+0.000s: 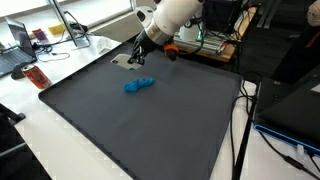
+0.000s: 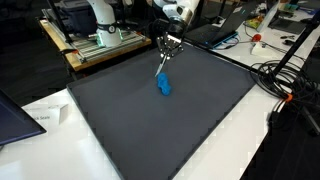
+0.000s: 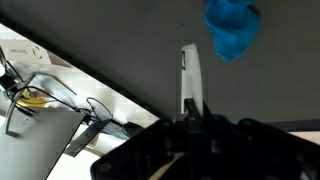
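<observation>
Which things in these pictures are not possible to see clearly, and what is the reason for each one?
1. Blue object: wrist view, cut off by the top edge; too small in both exterior views to identify.
2. Thin pale plate: wrist view, its lower end hidden behind the shut tool; its kind is unclear.
3. Plate edge and blue object: touching or apart cannot be told, exterior views too small.

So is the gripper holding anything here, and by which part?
Yes: the shut gripper pinches a slim pale plate by one end; its free end points toward the blue object.
</observation>
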Robot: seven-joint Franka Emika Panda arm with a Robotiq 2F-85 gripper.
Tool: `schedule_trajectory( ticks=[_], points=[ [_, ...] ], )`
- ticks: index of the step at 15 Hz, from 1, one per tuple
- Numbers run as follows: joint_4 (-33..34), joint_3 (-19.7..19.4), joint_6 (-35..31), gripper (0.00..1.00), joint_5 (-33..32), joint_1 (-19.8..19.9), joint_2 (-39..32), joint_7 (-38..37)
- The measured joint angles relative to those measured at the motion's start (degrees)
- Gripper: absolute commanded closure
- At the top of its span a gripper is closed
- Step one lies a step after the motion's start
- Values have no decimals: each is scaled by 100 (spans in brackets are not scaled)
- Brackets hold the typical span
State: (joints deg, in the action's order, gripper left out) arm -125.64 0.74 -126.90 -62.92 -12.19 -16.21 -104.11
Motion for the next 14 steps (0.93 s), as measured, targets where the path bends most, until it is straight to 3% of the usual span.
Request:
schedule_trajectory(
  ticks=[11, 14],
  points=[
    [-475, 8, -1749, 99, -1735, 404, 407, -661],
    [-491, -32, -2387, 99, -1942, 524, 411, -661]
  ],
)
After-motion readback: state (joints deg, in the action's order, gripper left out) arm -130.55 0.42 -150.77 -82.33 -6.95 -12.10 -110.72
